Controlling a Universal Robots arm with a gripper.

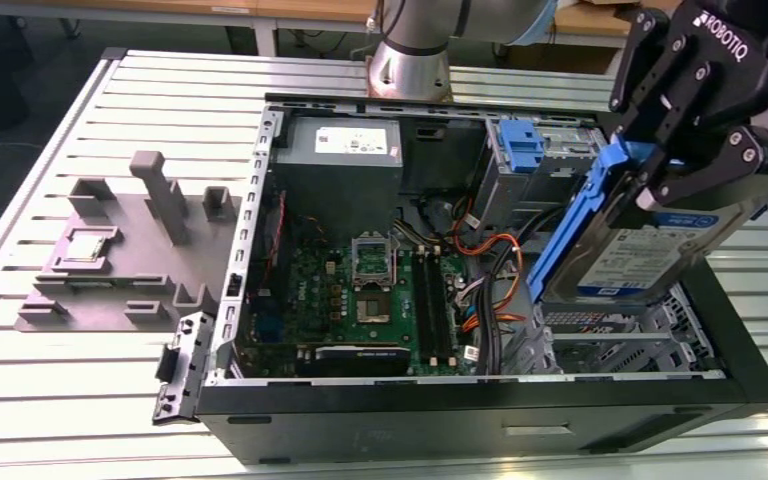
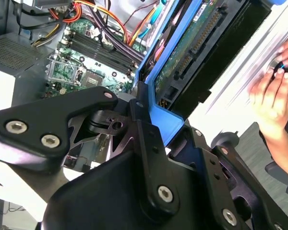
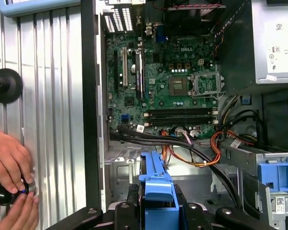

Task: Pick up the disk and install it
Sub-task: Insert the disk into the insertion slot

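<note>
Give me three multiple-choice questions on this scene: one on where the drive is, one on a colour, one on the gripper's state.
1. Where is the silver hard drive with the white-and-blue label? A flat on the slatted table; B on the grey moulded fixture; C held tilted over the open black computer case.
2. What colour is its plastic carrier? A red; B blue; C green.
3. The black gripper is: A shut on the drive; B open; C resting on the table.
Answers: C, it hangs above the case; B, the frame shows blue; A, the gripper clamps the drive.
</note>
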